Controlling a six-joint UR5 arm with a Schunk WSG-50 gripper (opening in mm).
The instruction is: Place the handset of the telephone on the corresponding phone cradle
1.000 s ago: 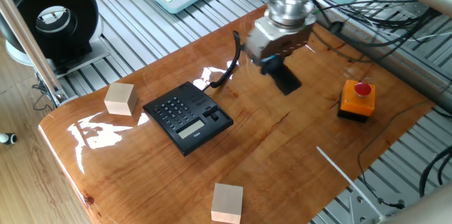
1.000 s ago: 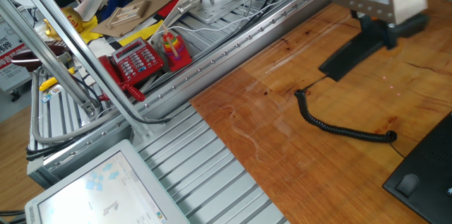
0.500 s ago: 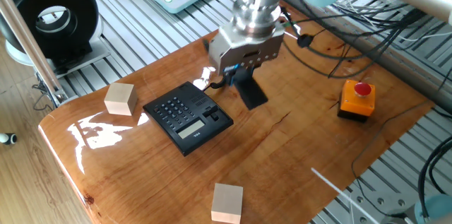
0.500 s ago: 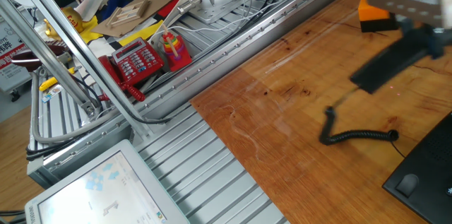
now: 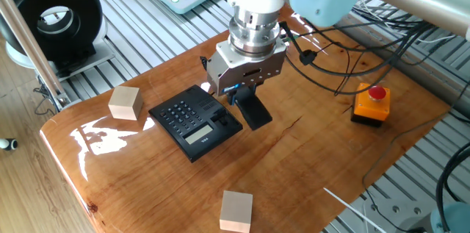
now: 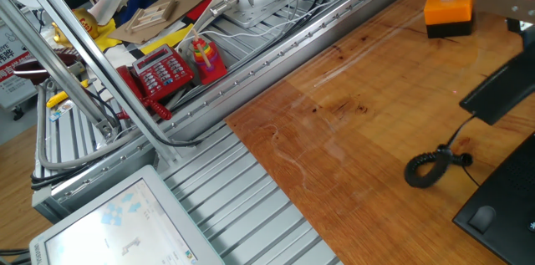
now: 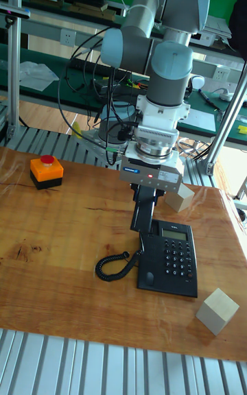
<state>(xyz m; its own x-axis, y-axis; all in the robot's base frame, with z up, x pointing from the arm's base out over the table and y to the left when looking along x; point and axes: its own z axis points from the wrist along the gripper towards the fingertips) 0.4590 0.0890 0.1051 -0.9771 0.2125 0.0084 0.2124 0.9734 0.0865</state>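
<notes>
My gripper (image 5: 244,93) is shut on the black handset (image 5: 253,110), holding it by the upper end so it hangs tilted above the table. In the tall fixed view the handset (image 7: 143,212) reaches down toward the far left corner of the flat black phone base (image 7: 169,258). The phone cradle (image 7: 147,262) is the left strip of that base, and nothing lies in it. It appears as the right strip of the phone base (image 5: 192,122) in one fixed view. The coiled cord (image 7: 113,265) lies bunched on the wood left of the base, also as the cord (image 6: 430,168).
An orange box with a red button (image 5: 371,104) stands on the table's right side. One wooden block (image 5: 125,103) sits left of the phone, another (image 5: 236,210) near the front edge. Cables trail behind the arm. Metal slats border the wooden top.
The gripper has carried the handset left across the table from near the orange box to just beside the phone base. The cord has been dragged along and has bunched into a coil.
</notes>
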